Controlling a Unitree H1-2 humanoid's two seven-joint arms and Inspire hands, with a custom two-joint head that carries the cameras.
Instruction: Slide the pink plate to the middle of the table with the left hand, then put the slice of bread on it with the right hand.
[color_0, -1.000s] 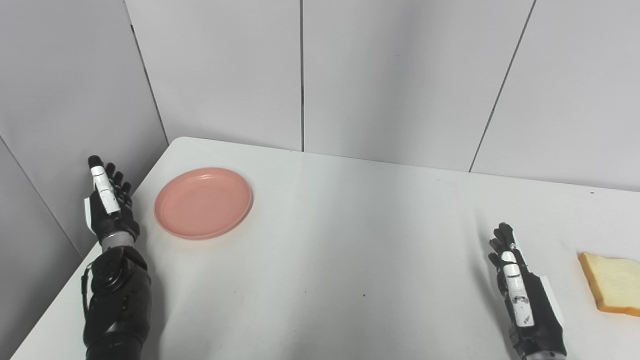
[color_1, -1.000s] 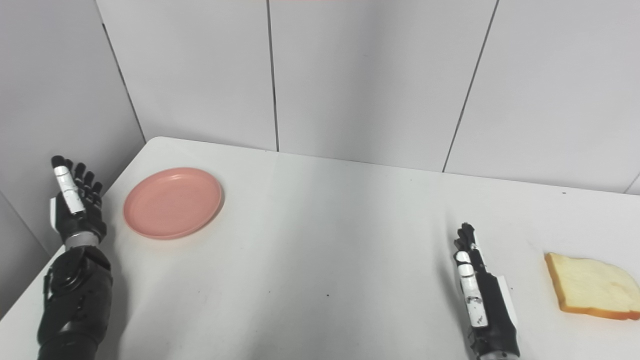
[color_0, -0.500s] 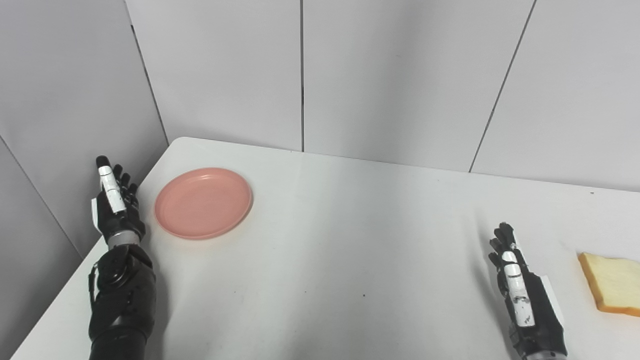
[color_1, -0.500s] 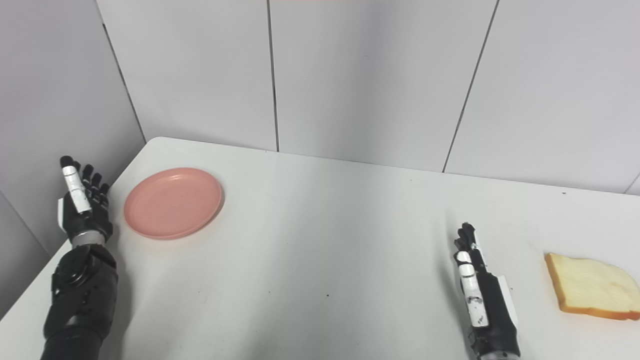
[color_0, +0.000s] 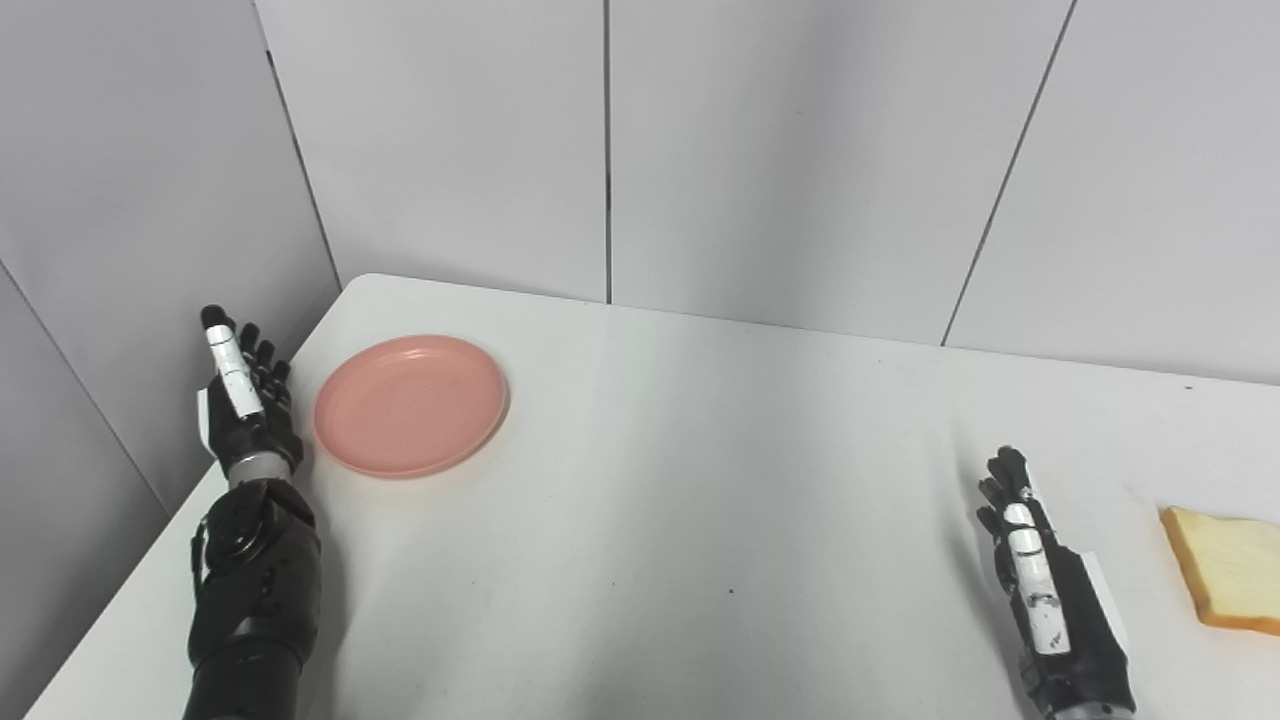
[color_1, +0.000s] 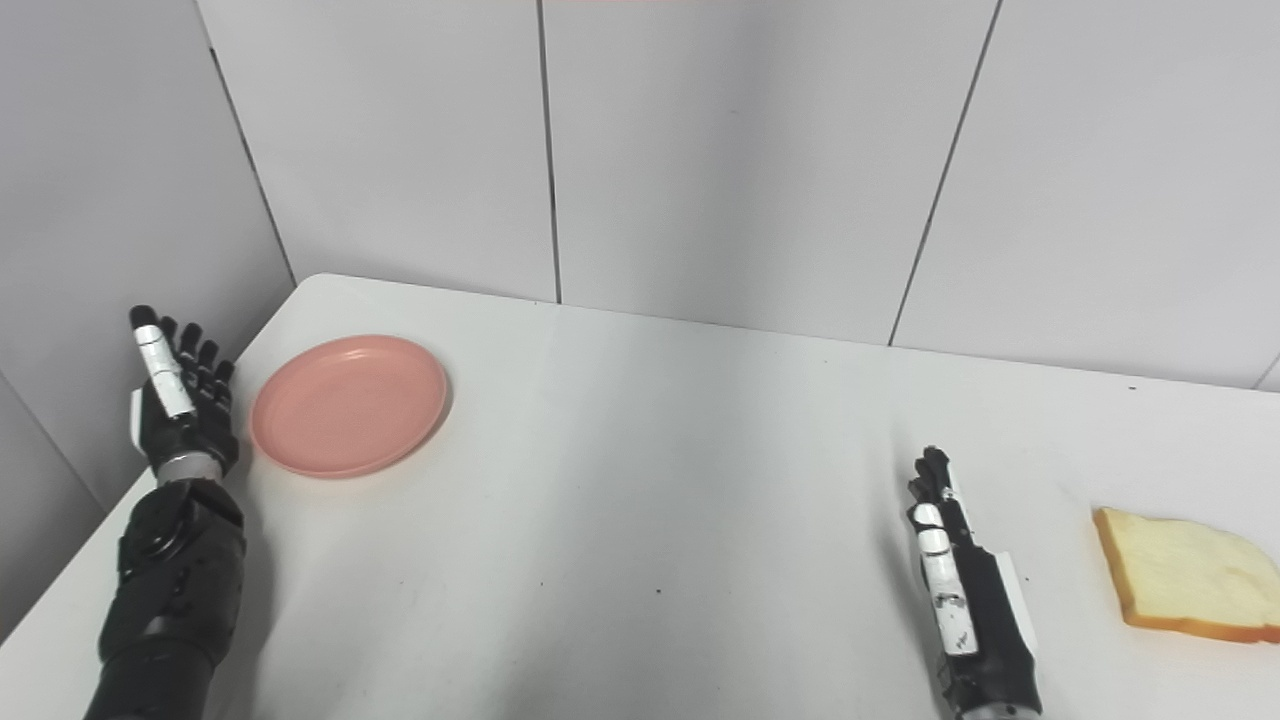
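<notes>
A round pink plate (color_0: 411, 405) lies empty near the table's far left corner. My left hand (color_0: 243, 400) stands upright just left of the plate's rim, open with fingers straight and holding nothing; a narrow gap separates them. At the right edge of the table lies a slice of bread (color_1: 1187, 587), flat, with a brown crust. My right hand (color_1: 960, 590) rests low at the front right, open and flat, a short way left of the bread, holding nothing.
The white table (color_0: 700, 480) spans the view, its left edge running beside my left arm. Grey wall panels (color_0: 800, 150) stand behind and to the left of the table.
My left hand has moved right and slightly forward, closing in on the plate's left rim. The plate, bread and right hand have stayed put.
</notes>
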